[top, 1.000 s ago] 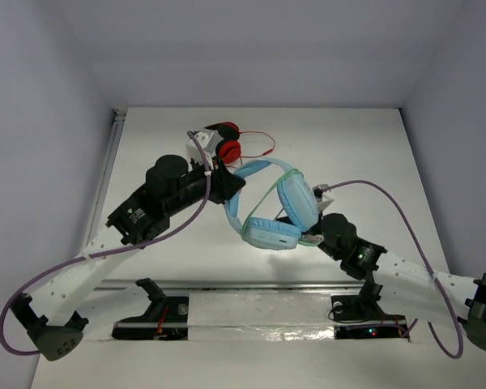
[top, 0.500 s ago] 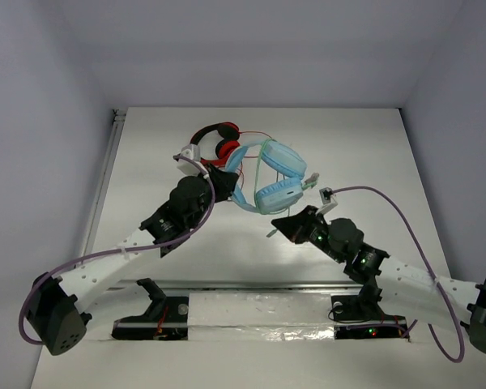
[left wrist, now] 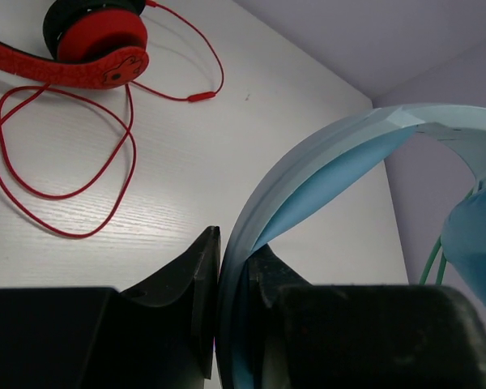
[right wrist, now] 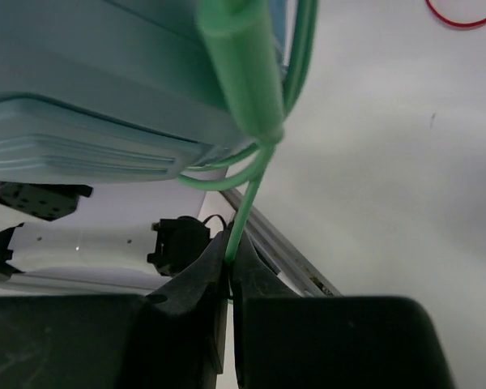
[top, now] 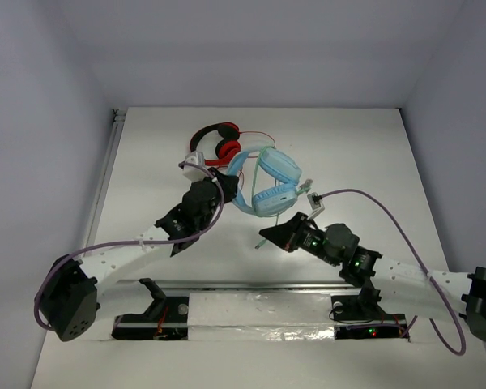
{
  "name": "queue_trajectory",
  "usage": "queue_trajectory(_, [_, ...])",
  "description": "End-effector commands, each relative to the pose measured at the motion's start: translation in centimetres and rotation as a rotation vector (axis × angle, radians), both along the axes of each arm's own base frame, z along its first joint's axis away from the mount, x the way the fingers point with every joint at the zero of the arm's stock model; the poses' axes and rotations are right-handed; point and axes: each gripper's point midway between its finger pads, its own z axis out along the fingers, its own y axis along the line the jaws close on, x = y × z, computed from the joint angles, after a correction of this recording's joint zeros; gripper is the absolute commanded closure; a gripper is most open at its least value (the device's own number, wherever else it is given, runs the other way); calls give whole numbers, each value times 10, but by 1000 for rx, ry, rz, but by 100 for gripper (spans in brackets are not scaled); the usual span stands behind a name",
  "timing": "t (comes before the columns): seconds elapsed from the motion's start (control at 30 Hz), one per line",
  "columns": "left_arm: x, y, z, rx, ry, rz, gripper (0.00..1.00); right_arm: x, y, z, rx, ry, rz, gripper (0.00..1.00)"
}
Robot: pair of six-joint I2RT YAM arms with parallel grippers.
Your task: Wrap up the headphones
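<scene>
Left claw (left wrist: pixel 233 271) clamps headphones (left wrist: pixel 332 150) band; right claw (right wrist: pixel 229 261) pinches cable (right wrist: pixel 253 190), seemingly taut.

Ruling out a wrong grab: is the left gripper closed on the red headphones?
No, the left gripper is shut on the band of the light-blue headphones, while the red headphones lie apart from it.

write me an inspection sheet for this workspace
surface: white table
job's things: light-blue headphones held between both arms
clutter: red-and-black headphones lying at the far side
grippers: left gripper shut on the blue band; right gripper shut on the green cable
cables: green cable loops beside a cup; red cable loose on the table; purple arm cables arching
surroundings: grey walls, metal rail and black arm mounts with wiring at the front edge
</scene>
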Motion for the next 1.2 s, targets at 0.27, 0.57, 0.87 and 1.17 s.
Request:
queue_trajectory(0.27, [-13, 9, 9, -178, -88, 117, 100, -20, 11, 54, 258, -40, 95, 92])
queue_trajectory(0.57, [-44, -17, -18, -104, -42, 67, 100, 11, -4, 55, 355, 70, -96, 84])
queue_trajectory(0.87, [-59, -22, -80, 91, 78, 29, 100, 16, 1, 13, 306, 179, -123, 66])
queue_trajectory(1.17, [-69, -26, -144, 302, 206, -48, 100, 12, 18, -29, 133, 241, -78, 38])
